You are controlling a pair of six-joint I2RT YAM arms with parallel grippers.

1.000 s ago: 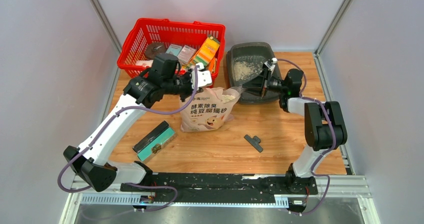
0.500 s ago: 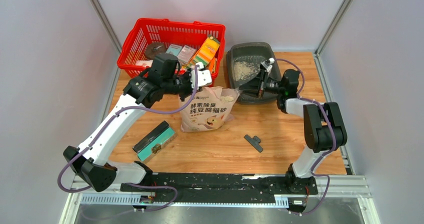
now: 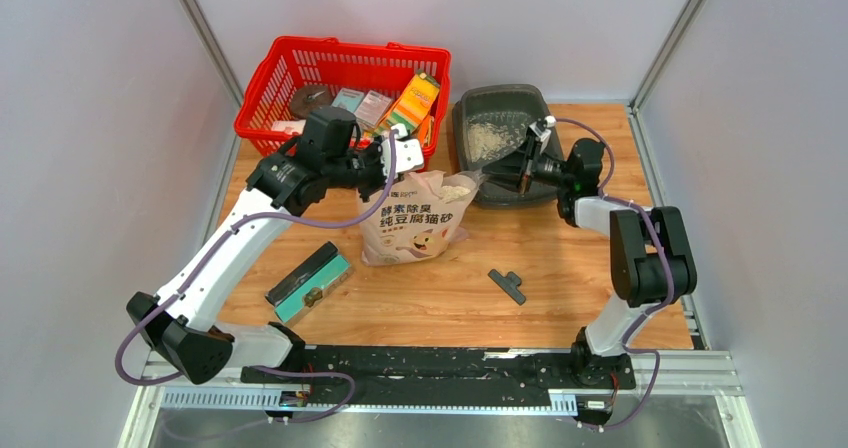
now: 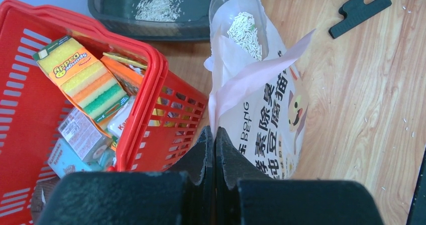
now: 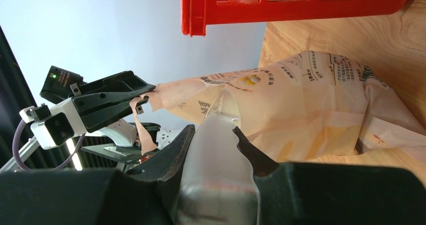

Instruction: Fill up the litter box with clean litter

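Wooden worktop (image 3: pixel 560 258) between pale grey walls is seen from above. At upper centre right lies the dark grey litter box (image 3: pixel 520 103), with a thin patch of clean litter (image 3: pixel 488 138) inside. Just beside it, lower left, the pink bag (image 3: pixel 412 226) stands open, its flap pinched by the left hand (image 4: pixel 214 132), fingers pressed together. A clear scoop (image 4: pixel 240 14), partly loaded, is clamped by the right hand (image 5: pixel 213 132) at the bag's mouth. It is best lifted level, clear of flap and rim, then tipped over bare floor. A red basket (image 3: pixel 350 45) crowds the bag; a black clip (image 3: pixel 508 285) and a teal-and-black box (image 3: pixel 308 281) lie well apart.
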